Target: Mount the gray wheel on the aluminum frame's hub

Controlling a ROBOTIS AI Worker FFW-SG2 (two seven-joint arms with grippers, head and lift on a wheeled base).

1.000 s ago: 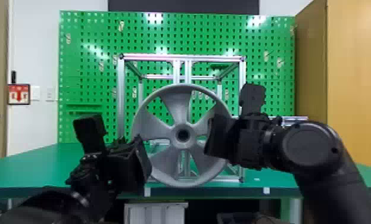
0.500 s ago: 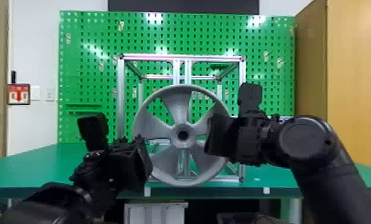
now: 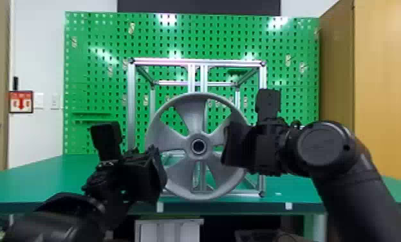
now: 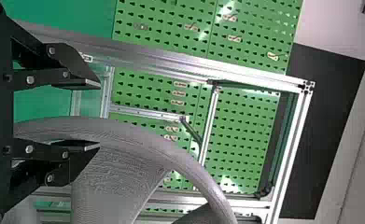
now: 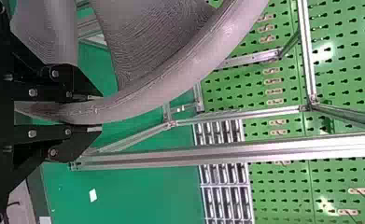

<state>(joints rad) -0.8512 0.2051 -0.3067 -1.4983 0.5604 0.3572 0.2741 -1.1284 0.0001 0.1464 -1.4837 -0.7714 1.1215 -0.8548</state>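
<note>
Left tool [image 4: 100, 115]: fingers partly closed at your gray wheel's [image 3: 193, 120] rim [image 4: 143, 137]; you may knock the wheel off line if this side closes unevenly.
Right tool [image 5: 101, 113]: closed on the rim; if it alone bears the weight, your wheel could twist or slip.
Gray wheel: upright before the aluminum frame [image 3: 131, 106], near the worktop's [image 3: 32, 175] front edge; a drop there could send it over.
Centre bore [image 3: 198, 146]: faces you, the frame's hub hidden behind; pushing blind could jam it.
Aluminum frame: on the worktop; a skewed push may shift it.
</note>
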